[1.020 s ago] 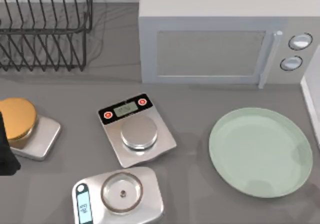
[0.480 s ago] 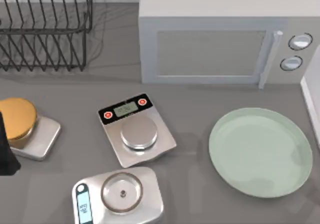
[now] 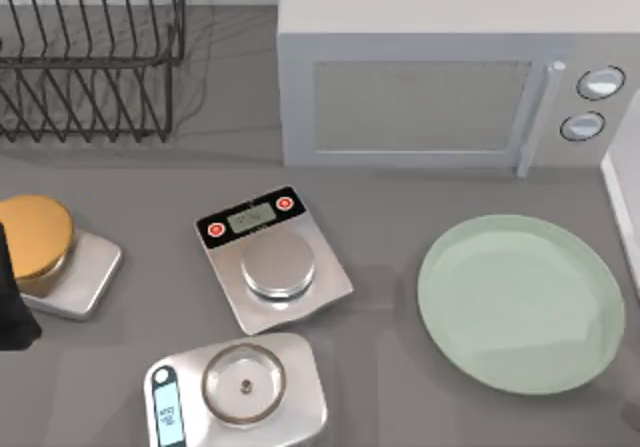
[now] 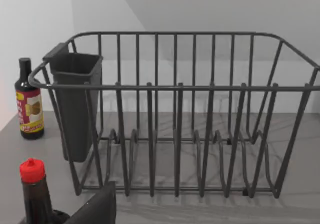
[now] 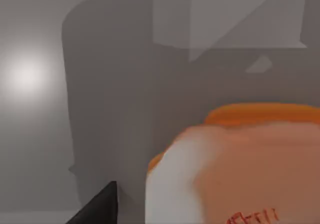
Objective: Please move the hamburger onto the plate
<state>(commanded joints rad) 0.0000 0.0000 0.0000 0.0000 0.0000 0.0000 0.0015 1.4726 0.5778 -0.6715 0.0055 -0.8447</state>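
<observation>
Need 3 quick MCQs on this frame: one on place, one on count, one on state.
1. Where does the plate lie in the top view?
A. right side of the table
B. inside the dish rack
C. on a scale

2. How many scales are on the table?
A. one
B. three
C. five

3. What is on the plate?
A. a bottle
B. the golden dome
C. nothing

Answers:
1. A: the plate lies at right, below the microwave.
2. B: the left scale carries the golden dome, the middle scale and the front scale are bare.
3. C: its mint surface is bare; an object with red lettering sits close in the right wrist view.
</observation>
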